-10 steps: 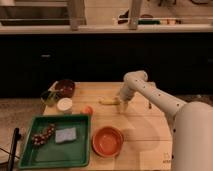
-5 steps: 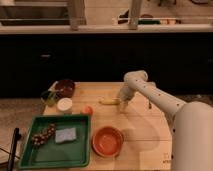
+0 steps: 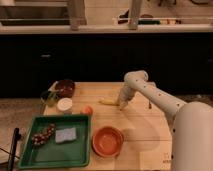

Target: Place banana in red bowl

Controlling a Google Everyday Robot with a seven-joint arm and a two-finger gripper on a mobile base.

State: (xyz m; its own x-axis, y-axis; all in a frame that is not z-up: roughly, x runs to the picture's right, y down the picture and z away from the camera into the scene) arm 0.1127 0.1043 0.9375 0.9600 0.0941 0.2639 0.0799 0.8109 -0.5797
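The tool (image 3: 122,104) is down at the 3 o'clock end of the banana (image 3: 106,101), likely to grab it. The banana lies flat on the table (image 3: 145,125). The red bowl (image 3: 107,141) sits at 6 o'clock from it, apart, and looks empty. I cannot tell how open the tool is, or if it holds the banana. The robot's white body (image 3: 192,137) is cut off at 4 o'clock

- Readable text, labels, brands, numbers: none.
- Gripper (image 3: 122,105): low over the table (image 3: 145,127), at one end of the banana (image 3: 107,101); no marking readable.
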